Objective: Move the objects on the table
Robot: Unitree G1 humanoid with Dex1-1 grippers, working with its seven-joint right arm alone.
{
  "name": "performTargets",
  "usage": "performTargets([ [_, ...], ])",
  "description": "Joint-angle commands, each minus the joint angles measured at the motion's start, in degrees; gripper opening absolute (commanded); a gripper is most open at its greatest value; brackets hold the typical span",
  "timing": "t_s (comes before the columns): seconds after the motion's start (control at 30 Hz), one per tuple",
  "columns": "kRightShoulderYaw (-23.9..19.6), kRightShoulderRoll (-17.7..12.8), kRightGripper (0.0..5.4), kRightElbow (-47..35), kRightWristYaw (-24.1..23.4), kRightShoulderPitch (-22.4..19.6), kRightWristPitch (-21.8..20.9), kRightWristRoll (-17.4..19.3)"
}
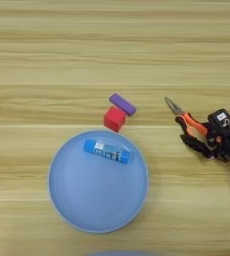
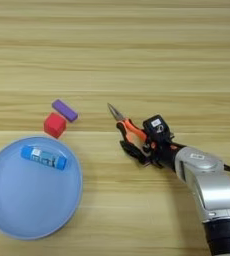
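Just now the gripper (image 2: pixel 139 142) is clamped around the orange-handled pliers (image 2: pixel 127 124) lying on the table (image 2: pixel 137 50).

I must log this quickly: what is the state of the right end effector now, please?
Right end effector: at the handles of the orange-handled pliers on the table; whether it is closed on them cannot be told.

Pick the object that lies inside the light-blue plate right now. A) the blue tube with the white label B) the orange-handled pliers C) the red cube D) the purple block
A: the blue tube lies on the plate, near its far rim, while the red cube and purple block sit on the table beyond the rim and the pliers are off to the right at the claw.
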Motion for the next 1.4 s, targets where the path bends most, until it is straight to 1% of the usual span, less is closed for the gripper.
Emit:
performTargets([
  [0.03,0.7,-0.73,3.42,-0.24,-0.33,-0.43,1.63,-0.2],
  [0.23,3.18,1.08,3.42,-0.88,-0.22,-0.93,1.68,-0.22],
  [0.47,7.1,3.89,3.42,-1.12,-0.54,-3.21,1.83,-0.92],
  [0.7,8.1,5.35,3.42,-0.86,-0.81,-4.03,2.01,-1.0],
  [0.9,8.29,5.64,3.42,-0.55,-0.54,-3.95,2.08,-1.08],
  [0.93,8.25,5.64,3.71,-0.55,-0.51,-3.93,2.15,-1.04],
  [1.07,7.88,5.6,4.16,-0.79,-0.68,-4.13,1.7,-1.0],
  [1.13,7.29,5.62,4.28,-1.63,-0.8,-4.75,1.1,-0.71],
  [1.3,5.54,5.75,4.81,-3.88,-0.95,-6.67,0.1,0.43],
  [1.4,4.37,5.91,5.07,-5.0,-0.83,-8.0,-1.4,1.22],
])
